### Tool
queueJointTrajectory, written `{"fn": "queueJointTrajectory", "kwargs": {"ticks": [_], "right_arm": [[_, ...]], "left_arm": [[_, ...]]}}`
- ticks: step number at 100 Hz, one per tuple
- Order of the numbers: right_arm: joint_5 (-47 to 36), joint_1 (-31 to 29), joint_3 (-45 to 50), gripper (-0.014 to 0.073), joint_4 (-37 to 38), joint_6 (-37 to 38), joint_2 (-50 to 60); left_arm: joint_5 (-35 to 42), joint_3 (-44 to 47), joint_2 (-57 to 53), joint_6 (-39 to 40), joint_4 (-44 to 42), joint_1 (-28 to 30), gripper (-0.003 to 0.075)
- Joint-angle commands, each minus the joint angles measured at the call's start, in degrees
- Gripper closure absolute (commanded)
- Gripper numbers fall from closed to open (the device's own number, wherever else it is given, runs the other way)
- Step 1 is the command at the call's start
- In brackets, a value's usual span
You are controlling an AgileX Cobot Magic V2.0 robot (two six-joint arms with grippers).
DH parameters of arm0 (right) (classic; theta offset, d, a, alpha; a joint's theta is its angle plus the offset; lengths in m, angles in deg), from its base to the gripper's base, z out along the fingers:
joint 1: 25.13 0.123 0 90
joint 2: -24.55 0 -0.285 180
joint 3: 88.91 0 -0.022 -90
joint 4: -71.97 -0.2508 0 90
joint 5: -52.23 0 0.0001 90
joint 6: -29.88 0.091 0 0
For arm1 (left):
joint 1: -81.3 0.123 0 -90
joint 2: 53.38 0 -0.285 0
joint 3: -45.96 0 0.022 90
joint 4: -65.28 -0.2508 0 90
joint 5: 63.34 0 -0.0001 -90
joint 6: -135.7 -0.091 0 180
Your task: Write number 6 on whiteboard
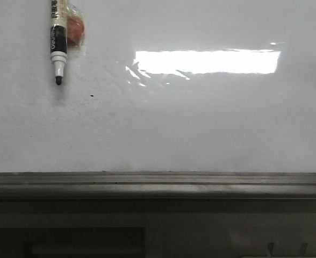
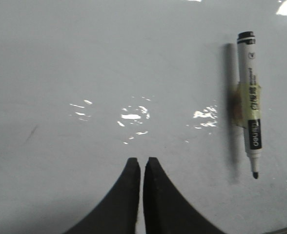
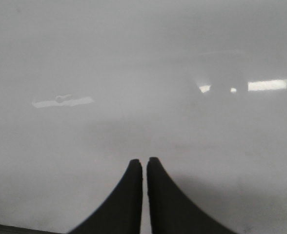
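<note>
Glossy flat whiteboard (image 1: 201,123), slim cylindrical marker (image 1: 57,43)

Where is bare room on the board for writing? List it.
The whiteboard is bare from the marker rightward, down to the grey ledge, but for a tiny speck. Only the far left corner is taken. No 6 is drawn yet.

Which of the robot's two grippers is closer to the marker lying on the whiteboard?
The left. The marker lies on the whiteboard beside the shut left gripper, untouched. The right gripper, also shut, has only bare board in its view.
</note>
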Motion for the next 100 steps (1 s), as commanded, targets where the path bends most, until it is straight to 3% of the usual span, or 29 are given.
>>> {"fn": "queueJointTrajectory", "kwargs": {"ticks": [1,13,21,26,47,58,79,100], "right_arm": [[-2.71,-0.28,-2.44,0.0461,-0.30,-1.12,-0.70],[-2.71,-0.28,-2.69,0.0271,-0.30,-1.12,-0.70],[-2.60,-0.28,-2.69,0.0242,-0.40,-1.12,-0.70],[-2.60,-0.28,-2.69,0.0242,-0.40,-1.12,-0.70],[-2.60,-0.28,-2.69,0.0242,-0.82,-1.12,-0.70],[-2.70,-0.28,-2.69,0.0242,-0.82,-1.12,-0.70],[-2.08,-0.28,-2.69,0.0242,-0.82,-1.12,-0.70],[-1.47,-0.28,-2.69,0.0242,-0.82,-1.12,-0.70]], "left_arm": [[2.12,-2.30,2.21,-7.05,9.28,0.18,0.0678],[0.41,-2.30,5.40,-18.09,23.49,0.18,0.0491],[-0.81,-2.30,8.14,-24.97,32.15,0.18,0.0355],[-1.91,-2.30,9.98,-29.45,36.83,0.18,0.0323],[-10.02,-2.30,20.44,-45.59,51.99,-3.44,0.0353],[-7.80,-3.09,26.12,-51.03,55.61,-8.87,0.0353],[2.14,-7.05,31.96,-51.05,54.23,-16.19,0.0353],[4.64,-9.65,34.20,-51.14,53.90,-17.41,0.0353]]}}
